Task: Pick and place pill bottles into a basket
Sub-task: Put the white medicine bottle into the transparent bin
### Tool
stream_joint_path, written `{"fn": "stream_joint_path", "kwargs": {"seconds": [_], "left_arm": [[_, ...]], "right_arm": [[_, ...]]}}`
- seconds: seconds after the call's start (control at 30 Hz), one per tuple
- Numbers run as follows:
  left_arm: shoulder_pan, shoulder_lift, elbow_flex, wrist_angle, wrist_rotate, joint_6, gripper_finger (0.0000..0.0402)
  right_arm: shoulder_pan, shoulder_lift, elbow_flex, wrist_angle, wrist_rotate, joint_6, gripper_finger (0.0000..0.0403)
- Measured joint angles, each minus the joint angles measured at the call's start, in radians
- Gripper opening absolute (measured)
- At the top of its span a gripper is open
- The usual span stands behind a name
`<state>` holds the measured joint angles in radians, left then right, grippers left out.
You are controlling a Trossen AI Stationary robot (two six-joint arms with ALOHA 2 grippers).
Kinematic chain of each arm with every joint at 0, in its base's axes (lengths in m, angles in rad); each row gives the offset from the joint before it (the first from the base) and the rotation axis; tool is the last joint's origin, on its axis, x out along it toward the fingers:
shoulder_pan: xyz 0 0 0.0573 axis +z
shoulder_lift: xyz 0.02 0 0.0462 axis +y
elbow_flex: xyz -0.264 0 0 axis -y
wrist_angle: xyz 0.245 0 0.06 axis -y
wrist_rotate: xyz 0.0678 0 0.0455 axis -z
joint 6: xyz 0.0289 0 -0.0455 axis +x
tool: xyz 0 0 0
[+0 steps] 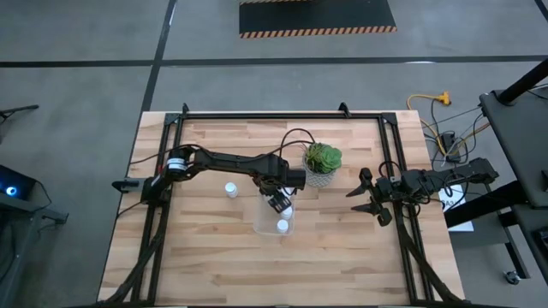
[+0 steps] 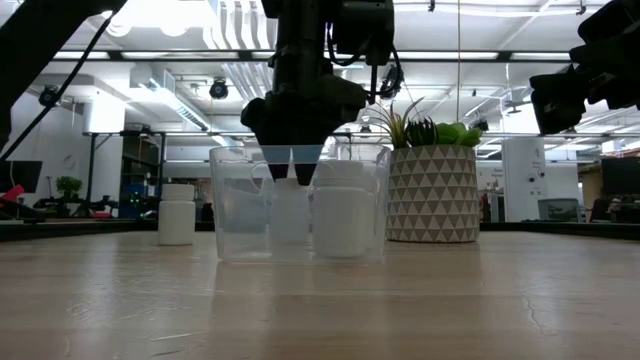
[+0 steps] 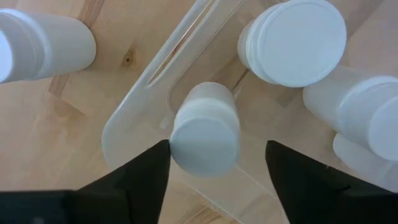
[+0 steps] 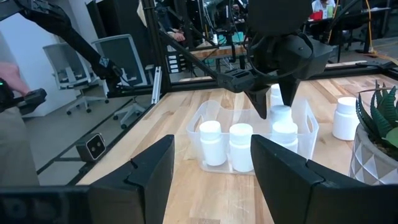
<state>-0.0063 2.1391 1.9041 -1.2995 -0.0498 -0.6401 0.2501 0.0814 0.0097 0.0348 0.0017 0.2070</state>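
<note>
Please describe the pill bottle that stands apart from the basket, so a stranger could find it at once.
Find the potted plant mid-table, then the clear basket beside it, under the left gripper. On the basket's other side stands a white bottle, alone on bare wood; another bottle stands outside the basket, on the plant's side.

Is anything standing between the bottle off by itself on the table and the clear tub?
Nothing visible does. That pill bottle stands on bare wood beside the basket. The left gripper hangs over the basket, above that path; the potted plant stands on the far side.

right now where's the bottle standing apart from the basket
In the high view the lone pill bottle stands on the table left of the basket, under the left arm.
</note>
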Motion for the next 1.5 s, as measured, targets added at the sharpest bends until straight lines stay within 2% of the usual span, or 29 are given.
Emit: {"fn": "stream_joint_path", "kwargs": {"seconds": [0.27,0.6,0.83,1.17,1.33,1.5], "left_arm": [[0.000,0.000,0.000,0.000,0.000,-0.002,0.0289],[-0.004,-0.062,0.001,-0.019,0.002,-0.005,0.0290],[-0.004,-0.134,0.001,-0.112,-0.001,-0.010,0.0290],[-0.005,-0.158,-0.009,-0.209,-0.001,0.003,0.0290],[-0.005,-0.181,-0.076,-0.203,-0.001,0.021,0.0290],[-0.003,-0.268,-0.222,-0.159,-0.016,-0.006,0.0290]], "right_arm": [[0.000,0.000,0.000,0.000,0.000,0.001,0.0201],[0.000,0.000,0.000,0.000,0.000,0.001,0.0201],[0.000,0.000,0.000,0.000,0.000,0.000,0.0201],[0.000,0.000,0.000,0.000,0.000,0.000,0.0201],[0.000,0.000,0.000,0.000,0.000,0.000,0.0201],[0.000,0.000,0.000,0.000,0.000,0.000,0.0201]]}}
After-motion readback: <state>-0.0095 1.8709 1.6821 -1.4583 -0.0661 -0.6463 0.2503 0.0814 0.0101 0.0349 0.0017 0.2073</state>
